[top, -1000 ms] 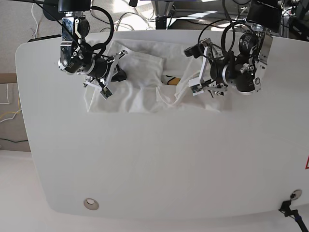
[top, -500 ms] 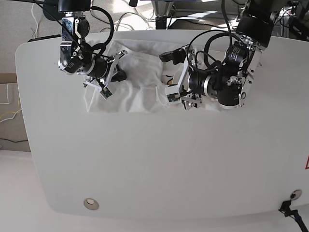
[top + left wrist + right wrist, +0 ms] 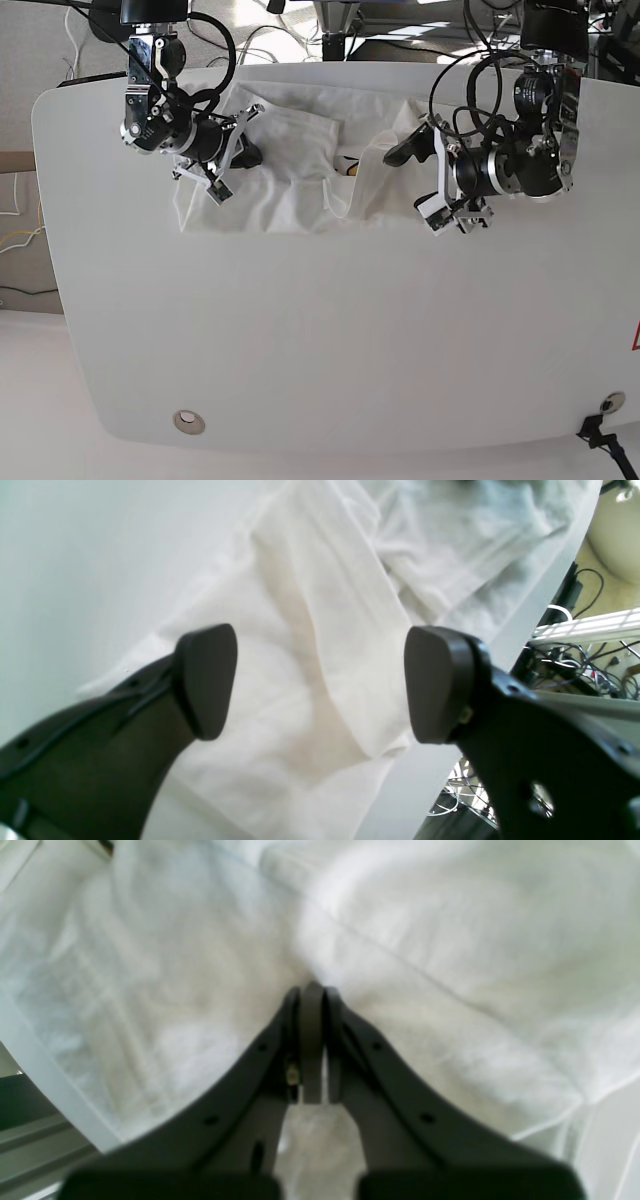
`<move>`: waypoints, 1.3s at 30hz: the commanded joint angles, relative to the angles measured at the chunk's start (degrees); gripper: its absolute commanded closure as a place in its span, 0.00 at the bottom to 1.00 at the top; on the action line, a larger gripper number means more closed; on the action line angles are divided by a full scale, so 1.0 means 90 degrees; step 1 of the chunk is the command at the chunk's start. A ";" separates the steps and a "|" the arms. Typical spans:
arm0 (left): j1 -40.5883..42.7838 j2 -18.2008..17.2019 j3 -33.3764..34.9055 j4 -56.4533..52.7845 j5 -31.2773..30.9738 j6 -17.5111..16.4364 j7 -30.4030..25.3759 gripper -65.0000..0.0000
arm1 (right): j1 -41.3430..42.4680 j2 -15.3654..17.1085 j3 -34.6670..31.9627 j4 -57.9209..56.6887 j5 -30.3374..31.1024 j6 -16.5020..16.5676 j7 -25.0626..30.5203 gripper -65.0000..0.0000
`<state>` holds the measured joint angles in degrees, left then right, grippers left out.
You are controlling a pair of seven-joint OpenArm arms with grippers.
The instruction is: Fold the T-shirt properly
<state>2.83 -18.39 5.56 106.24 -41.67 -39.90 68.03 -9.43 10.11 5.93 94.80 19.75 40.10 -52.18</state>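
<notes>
T-shirt (image 3: pixel 290 165) lies crumpled on the white tabletop (image 3: pixel 330 340), bunched toward 12 o'clock in the base view, mostly white fabric showing, with a small yellow-and-dark bit of print peeking out near its middle. A folded flap stands up at its 3 o'clock side.

Right gripper (image 3: pixel 228 150) sits at the shirt's 9 o'clock end. Right wrist view: jaws pressed together at the tips (image 3: pixel 312 995), nosed into a fabric crease where seams converge. Whether cloth is actually pinched between them can't be told; only dark pads show in the gap. Fabric fills almost the whole view, tabletop edge at 8 o'clock.

Left gripper (image 3: pixel 432 180) is at the shirt's 3 o'clock end, just beside the raised flap. Left wrist view: jaws wide apart, nothing held, with pads (image 3: pixel 206 680) either side of a long folded ridge of cloth (image 3: pixel 320 645) lying on the tabletop. Bare tabletop at 10 o'clock, cables and a white rack off the table edge at 3 o'clock.

Round metal grommet (image 3: pixel 187 422) near the tabletop's 7 o'clock corner.
</notes>
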 commanded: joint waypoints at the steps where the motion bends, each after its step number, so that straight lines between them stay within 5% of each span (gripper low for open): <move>1: 0.0032 -0.0003 -0.0027 0.0137 0.0112 -0.0011 -0.0248 0.42 | -0.0002 0.0034 0.0000 0.0030 -0.0197 -0.0011 -0.0234 1.00; 6: 0.0228 0.0280 -0.0027 0.0118 0.1001 -0.0011 -0.0306 1.00 | -0.0002 0.0044 0.0000 0.0030 -0.0206 -0.0011 -0.0234 1.00; 9: 0.0364 0.0407 -0.0037 0.0137 0.1392 -0.0011 -0.0306 1.00 | -0.0002 0.0025 -0.0010 0.0030 -0.0206 -0.0011 -0.0234 1.00; 20: 0.0316 0.0407 -0.0095 0.0411 0.0308 -0.0011 -0.0296 1.00 | -0.0012 0.0044 -0.0010 0.0021 -0.0206 -0.0011 -0.0234 1.00; 28: 0.0140 -0.0022 -0.0516 0.0411 -0.0200 -0.0011 -0.0287 1.00 | -0.0002 0.0044 -0.0010 0.0011 -0.0206 -0.0011 -0.0234 1.00; 34: 0.0198 -0.0140 -0.0642 0.0391 0.1118 -0.0011 -0.0287 1.00 | -0.0002 0.0025 -0.0010 0.0011 -0.0206 -0.0011 -0.0234 1.00; 39: 0.0364 -0.0130 0.0217 0.0362 0.1783 -0.0011 -0.0287 1.00 | -0.0002 0.0025 -0.0010 0.0011 -0.0206 -0.0011 -0.0234 1.00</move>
<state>6.96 -19.33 7.55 108.64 -25.19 -39.94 66.39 -9.41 10.00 5.89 94.76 19.68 40.10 -52.38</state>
